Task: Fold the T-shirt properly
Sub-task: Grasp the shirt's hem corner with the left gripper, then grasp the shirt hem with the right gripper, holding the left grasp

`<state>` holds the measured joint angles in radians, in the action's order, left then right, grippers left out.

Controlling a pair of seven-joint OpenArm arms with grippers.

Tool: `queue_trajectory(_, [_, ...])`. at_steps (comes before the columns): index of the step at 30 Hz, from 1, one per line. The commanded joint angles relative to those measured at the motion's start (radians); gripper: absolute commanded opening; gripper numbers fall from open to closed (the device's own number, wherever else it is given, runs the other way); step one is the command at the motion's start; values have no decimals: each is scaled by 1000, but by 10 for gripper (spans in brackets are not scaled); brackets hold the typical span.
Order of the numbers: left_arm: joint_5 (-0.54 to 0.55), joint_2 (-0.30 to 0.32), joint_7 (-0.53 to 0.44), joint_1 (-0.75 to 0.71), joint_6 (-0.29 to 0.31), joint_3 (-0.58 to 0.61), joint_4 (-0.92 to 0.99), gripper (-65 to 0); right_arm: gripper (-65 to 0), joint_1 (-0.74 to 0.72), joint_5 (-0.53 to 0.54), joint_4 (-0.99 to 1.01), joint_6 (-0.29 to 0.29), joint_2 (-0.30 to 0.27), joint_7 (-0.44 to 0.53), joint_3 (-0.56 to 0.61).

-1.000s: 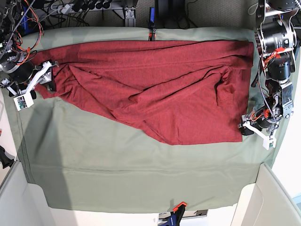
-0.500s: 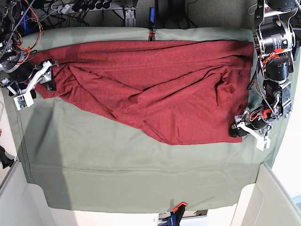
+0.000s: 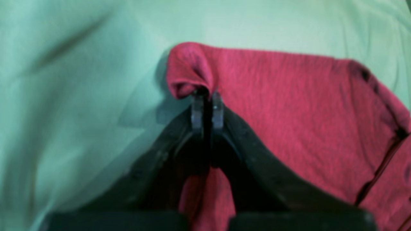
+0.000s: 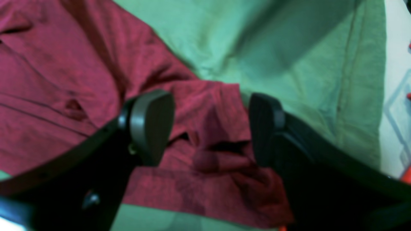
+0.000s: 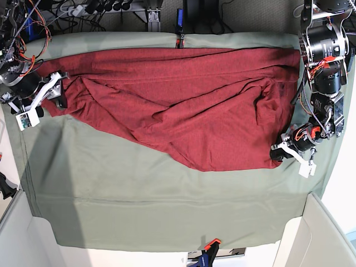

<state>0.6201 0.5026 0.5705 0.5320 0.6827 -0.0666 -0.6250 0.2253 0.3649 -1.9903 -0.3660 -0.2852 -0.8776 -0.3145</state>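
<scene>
The dark red T-shirt [image 5: 178,105] lies spread and creased across the pale green table cloth [image 5: 139,200]. My left gripper [image 5: 280,154] is at the shirt's near right corner, shut on a pinch of the fabric; in the left wrist view [image 3: 205,96] the red cloth [image 3: 289,122] bulges over the closed fingertips. My right gripper [image 5: 55,89] is at the shirt's left end. In the right wrist view it [image 4: 208,125] is open, its pads either side of a bunched fold of the shirt [image 4: 208,128].
The green cloth covers the whole table, with bare cloth in front of the shirt. A clamp [image 5: 210,246] holds the front edge and another [image 5: 180,38] the back edge. White walls [image 5: 322,233] stand at the front corners. Cables [image 5: 33,22] lie behind the right arm.
My left gripper has moved left onto the shirt's near right corner and closed on it. The right arm has stayed put.
</scene>
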Motion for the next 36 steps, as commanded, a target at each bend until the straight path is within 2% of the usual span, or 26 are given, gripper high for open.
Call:
queue_trajectory(1, [18,27,-35,30,15,-3,-18,-650,-248,-18,13,-15,5,-11,25,-7])
queue_trajectory(5, [-31,50,-42,26,15,-3,-103,-650,-248,-34,10,-15,5,-11,27,-7])
queue_trajectory(8, [-85,74,-43,-8,15,-3,-243,-650,-248,-34,9,-15,5,-11,29,-7])
queue_trajectory(13, [-96,102,-29,-127,15,-3,-525,-650,-248,-34,10,-15,5,-11,39,-7])
queue_trajectory(19, [-160,101,-20,-281,15,-3,-771,-650,-248,-34,10,-15,5,-11,54,-7])
queue_trajectory(26, [-245,116,-20,-440,15,-3,-978,-650,-248,-70,11,-15,70,-10,77,-7])
queue_trajectory(30, [-288,136,-18,-528,15,-5,-1086,-650,-248,-125,18,-15,76,24,77,-6])
queue_trajectory(36, [-304,163,6,-606,15,-5,-1170,-650,-248,-207,20,18,76,113,77,10])
